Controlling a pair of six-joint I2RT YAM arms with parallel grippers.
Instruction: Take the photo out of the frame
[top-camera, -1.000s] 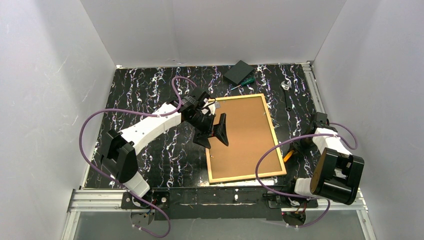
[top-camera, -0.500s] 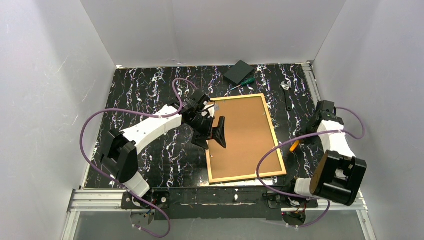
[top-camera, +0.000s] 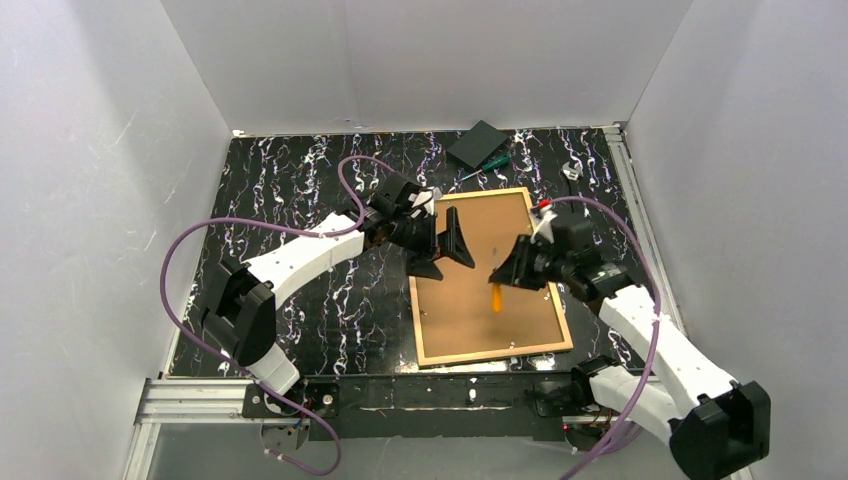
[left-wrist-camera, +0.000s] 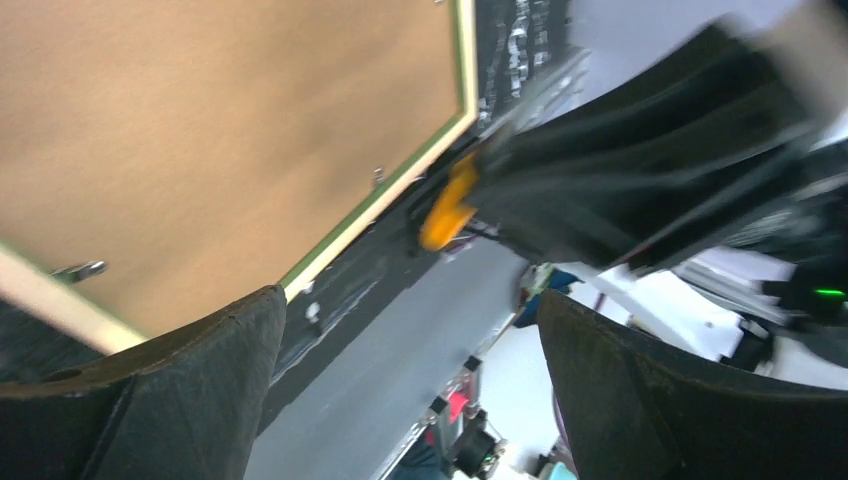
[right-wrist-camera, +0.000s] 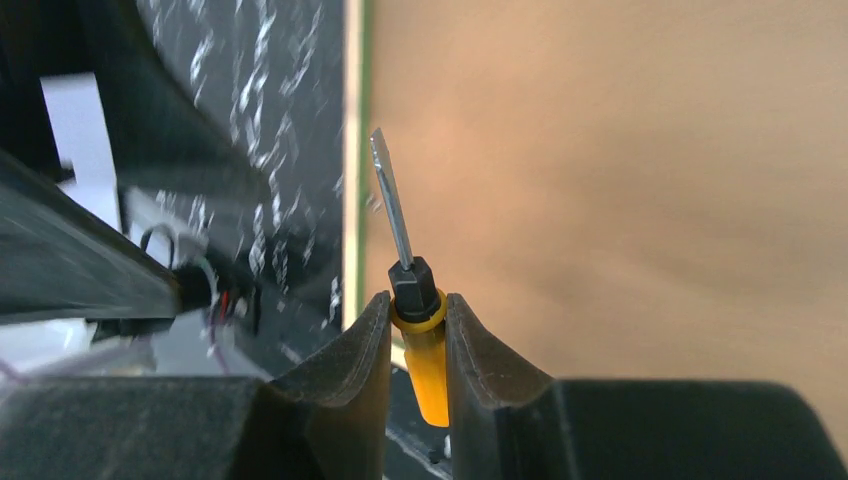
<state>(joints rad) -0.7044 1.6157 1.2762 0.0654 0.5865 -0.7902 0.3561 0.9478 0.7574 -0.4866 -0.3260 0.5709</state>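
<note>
Frame (top-camera: 495, 354), face down on the surface (top-camera: 290, 190), brown backing board (top-camera: 470, 300) uppermost; photo unseen, presumably beneath. I judged it light and rigid: best taken by one edge. Left jaws were spread wide; right jaws pinched an orange screwdriver (right-wrist-camera: 425, 350).

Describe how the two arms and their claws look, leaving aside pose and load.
Left arm and right arm: smooth white link shells, chunky black joint housings, each trailing a loose purple cable. Left claw and right claw: matte black, each with two broad wedge-shaped fingers tapering toward the tips. No legible markings.
</note>
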